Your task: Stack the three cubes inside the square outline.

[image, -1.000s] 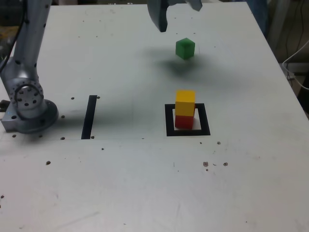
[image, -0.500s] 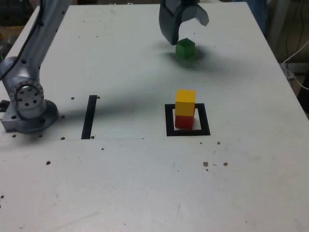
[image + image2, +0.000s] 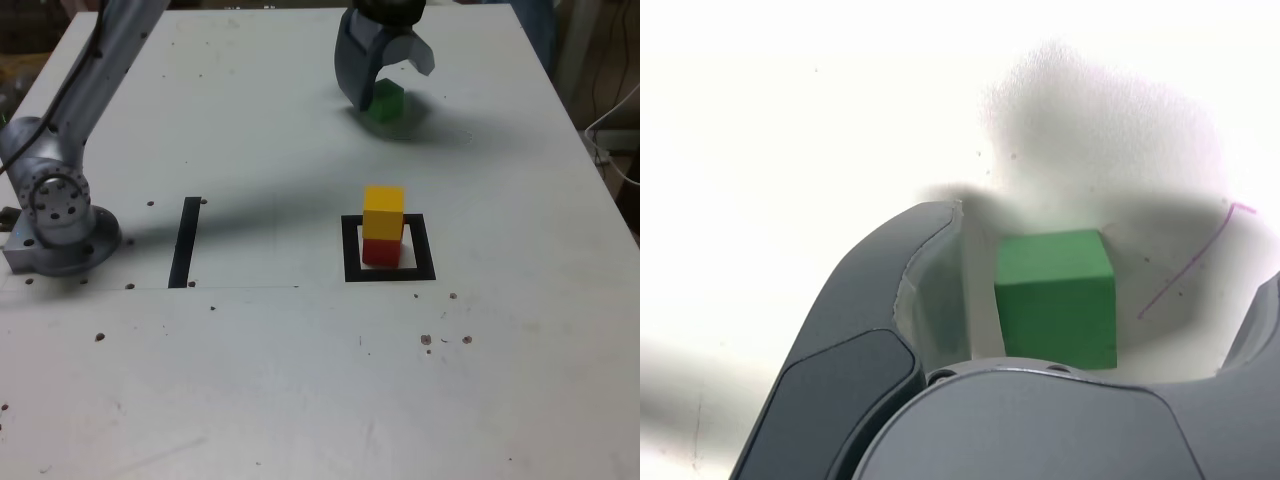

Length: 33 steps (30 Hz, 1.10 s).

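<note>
my gripper (image 3: 397, 88) is positioned with jaws apart over the green cube (image 3: 1056, 300); the yellow cube (image 3: 384, 212) rests on the red cube (image 3: 381, 252) inside the square outline (image 3: 352, 274).

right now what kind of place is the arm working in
Probably a robotics lab or workshop test bench: a robot arm is at a pale, speckled tabletop, with a black square outline marked on it and small coloured cubes.

the gripper (image 3: 398, 88) hangs open, jaws wide, fingers (image 3: 354, 62) pointing down near the worktop's far edge.
</note>
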{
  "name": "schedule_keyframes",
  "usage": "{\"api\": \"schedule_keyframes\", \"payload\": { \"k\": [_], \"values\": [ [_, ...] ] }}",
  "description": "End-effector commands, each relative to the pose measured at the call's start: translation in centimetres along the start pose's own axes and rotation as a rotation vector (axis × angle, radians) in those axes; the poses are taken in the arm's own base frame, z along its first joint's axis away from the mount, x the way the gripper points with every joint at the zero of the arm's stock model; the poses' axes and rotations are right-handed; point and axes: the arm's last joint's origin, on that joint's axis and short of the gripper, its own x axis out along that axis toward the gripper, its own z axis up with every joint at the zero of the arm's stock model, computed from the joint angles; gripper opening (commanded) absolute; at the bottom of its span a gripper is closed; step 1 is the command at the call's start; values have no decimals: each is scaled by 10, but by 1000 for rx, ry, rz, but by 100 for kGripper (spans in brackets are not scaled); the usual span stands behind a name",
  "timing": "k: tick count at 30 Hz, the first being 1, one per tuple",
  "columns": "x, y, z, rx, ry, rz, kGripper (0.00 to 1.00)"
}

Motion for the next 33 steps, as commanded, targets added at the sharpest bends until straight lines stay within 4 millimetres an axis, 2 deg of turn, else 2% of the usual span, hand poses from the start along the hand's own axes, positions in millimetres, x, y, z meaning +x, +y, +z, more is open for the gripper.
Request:
{"api": "schedule_keyframes", "payload": {
  "k": [1,15,23,29,33],
  "values": [
    [1,-2,2,1,-2,-10,95],
    [8,-4,8,2,-9,-39,80],
    [13,-4,9,2,5,-47,60],
    [7,-3,8,1,-32,-29,40],
    [3,-3,10,2,-58,-12,33]
  ]
}}
